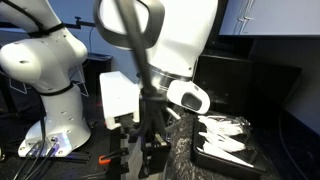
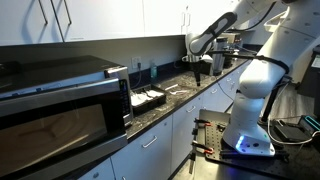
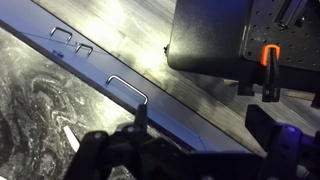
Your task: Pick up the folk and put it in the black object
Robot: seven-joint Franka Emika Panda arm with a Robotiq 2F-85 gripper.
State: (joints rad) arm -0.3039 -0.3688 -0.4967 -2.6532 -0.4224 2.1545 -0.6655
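In an exterior view the white arm (image 1: 170, 40) fills the middle, very close to the camera. The jaws hang down well apart from the black tray (image 1: 215, 160). They are dark against dark, so I cannot tell if they are wide or narrow. White plastic pieces (image 1: 225, 135) lie in the tray. I cannot tell if one of them is the fork. A white box-shaped part of the arm shows past the jaws from the tray, and a second white robot (image 1: 50, 80) stands past the box

In an exterior view from far off, the tray (image 2: 148, 99) sits on the dark table (image 2: 175, 103), just beside a big microwave (image 2: 60, 100). The arm (image 2: 215, 30) reaches over the table, and the jaws hang above it, well apart from the tray, on the side away from the microwave. They are too small here to tell how they stand. A pale thin shape (image 2: 180, 88) lies on the table between the tray and the jaws. It may be the fork, but it is too small to be sure

In the wrist view the tray does not show. The jaws are a dark blur at the bottom edge. A small white sliver (image 3: 70, 140) lies on the table near its edge. Past that edge are drawer handles (image 3: 128, 90), a black block (image 3: 205, 40) and an orange clamp (image 3: 268, 55)
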